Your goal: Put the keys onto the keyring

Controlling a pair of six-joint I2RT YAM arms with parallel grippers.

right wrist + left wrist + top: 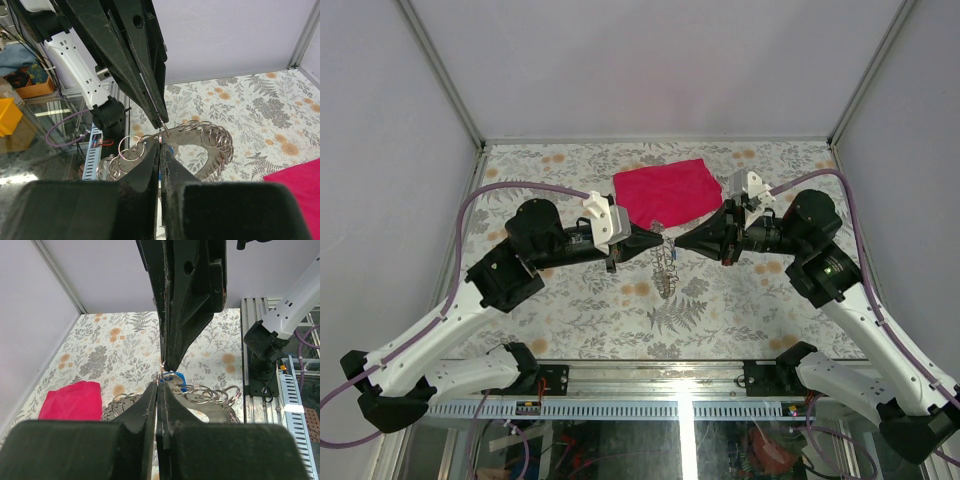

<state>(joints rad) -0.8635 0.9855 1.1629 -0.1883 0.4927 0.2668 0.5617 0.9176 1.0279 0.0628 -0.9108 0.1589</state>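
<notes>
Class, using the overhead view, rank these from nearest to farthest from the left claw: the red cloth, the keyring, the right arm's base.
1. Keyring: hangs at the tips of the left claw, centre.
2. Red cloth: just behind, toward the back.
3. Right arm's base: near edge, right side.

Pale lilac-grey walls (650, 60) on three sides, aluminium corner posts (445, 75), counter (580, 300) in grey floral print, slotted metal rail (620, 408) along its near edge.
</notes>
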